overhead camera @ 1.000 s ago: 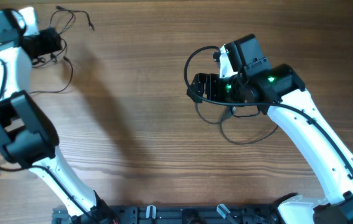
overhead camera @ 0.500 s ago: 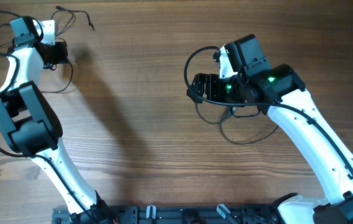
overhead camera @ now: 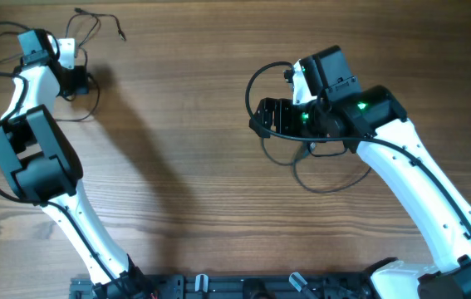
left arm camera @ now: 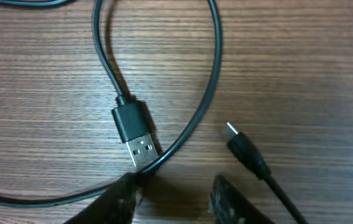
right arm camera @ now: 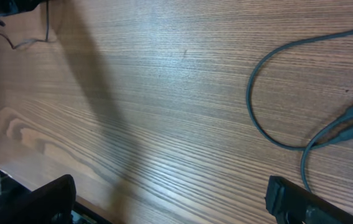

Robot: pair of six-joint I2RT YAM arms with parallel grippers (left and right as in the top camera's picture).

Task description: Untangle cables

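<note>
Far left, the left gripper hovers low over one of the cables, jaws half-narrowed but empty, its loop at one jaw's tip. A pick-up looks under way and calls for closing squarely on that strand. The right gripper gapes wide and empty beside a second cable; since a second ago only the left wrist has swung round, its jaws narrowing.

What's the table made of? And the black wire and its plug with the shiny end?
The table looks like wood or a wood-print top: brown, fine grain lines, dull sheen. The wire looks like smooth black rubber or plastic; it bends in soft loops. Its plug seems matte black plastic, with a shiny silver metal end.
</note>
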